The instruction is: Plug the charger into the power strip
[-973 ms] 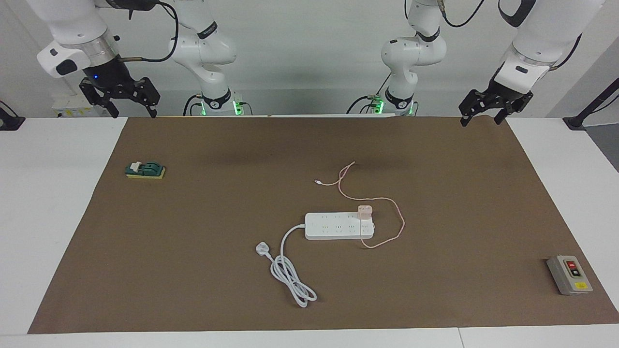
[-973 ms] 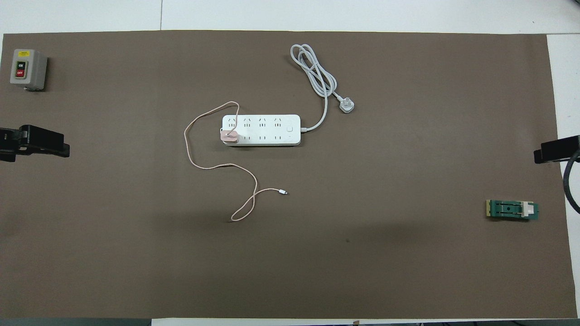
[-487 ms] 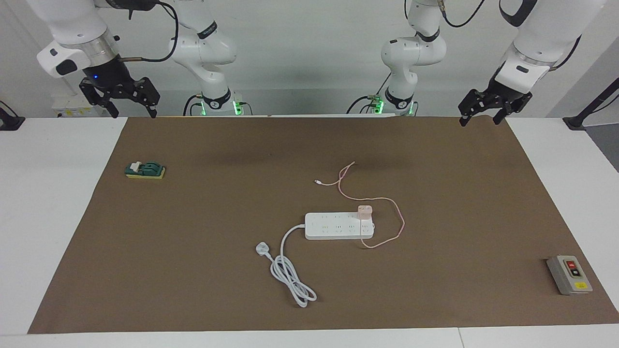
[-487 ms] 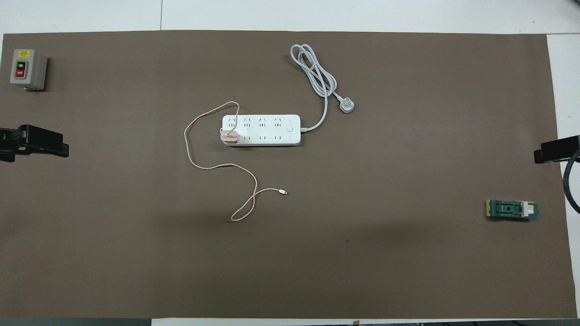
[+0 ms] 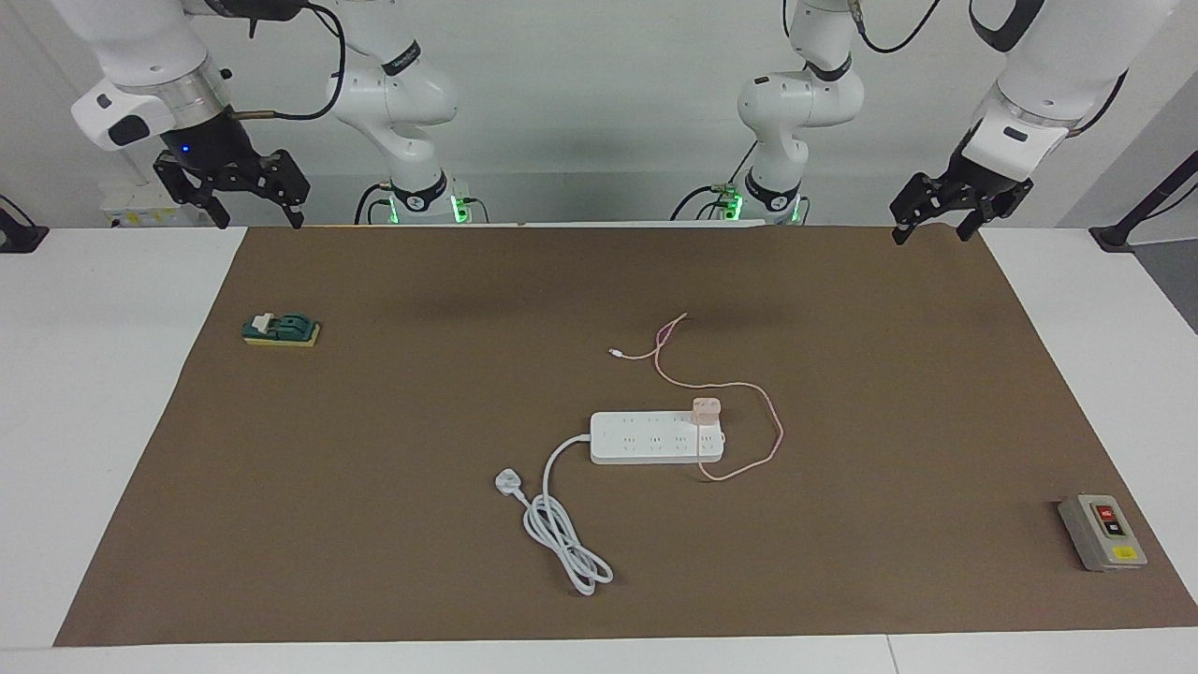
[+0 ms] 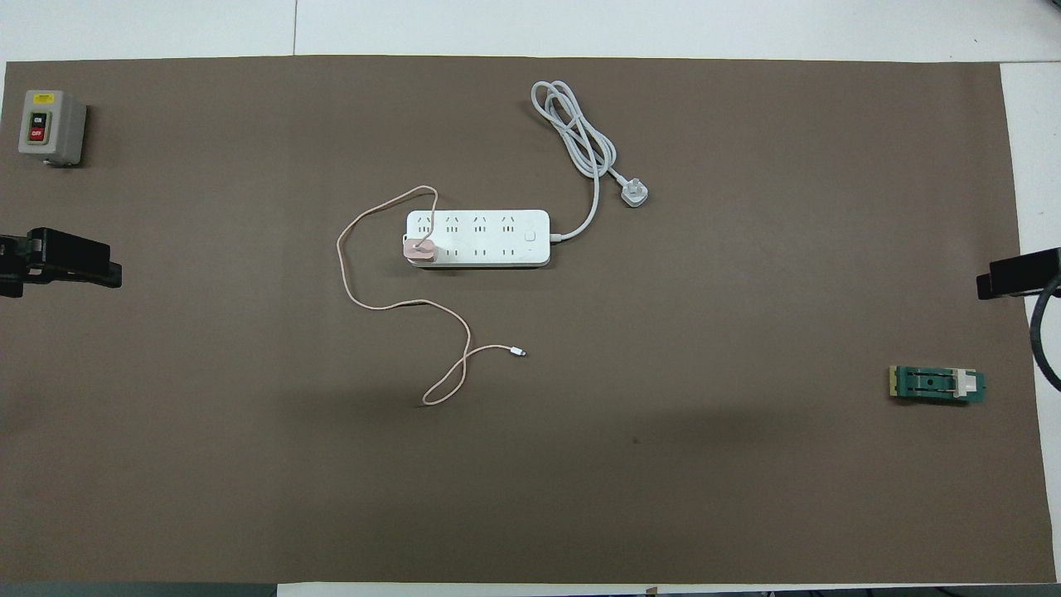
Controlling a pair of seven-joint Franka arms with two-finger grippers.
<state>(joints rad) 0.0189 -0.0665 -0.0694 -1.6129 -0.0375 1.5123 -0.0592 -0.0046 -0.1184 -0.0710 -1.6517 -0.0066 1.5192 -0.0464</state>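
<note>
The white power strip [image 5: 646, 438] [image 6: 489, 236] lies flat near the middle of the brown mat. The pale pink charger [image 5: 706, 409] [image 6: 419, 251] sits upright on a socket at the strip's end toward the left arm. Its thin pink cable [image 5: 780, 432] loops around that end and trails toward the robots. My left gripper [image 5: 929, 229] [image 6: 58, 261] hangs open over the mat's edge at its own end, holding nothing. My right gripper [image 5: 260, 217] [image 6: 1015, 274] hangs open and empty at the other end.
The strip's thick white cord [image 5: 566, 543] [image 6: 576, 124] lies coiled farther from the robots, ending in a white three-pin plug [image 5: 506, 482] [image 6: 635, 195]. A grey switch box [image 5: 1102, 532] [image 6: 50, 126] sits toward the left arm's end. A small green block [image 5: 281, 329] [image 6: 937, 385] lies toward the right arm's end.
The left gripper has drawn back slightly toward its own end of the table. The charger, the strip and the right gripper have not moved.
</note>
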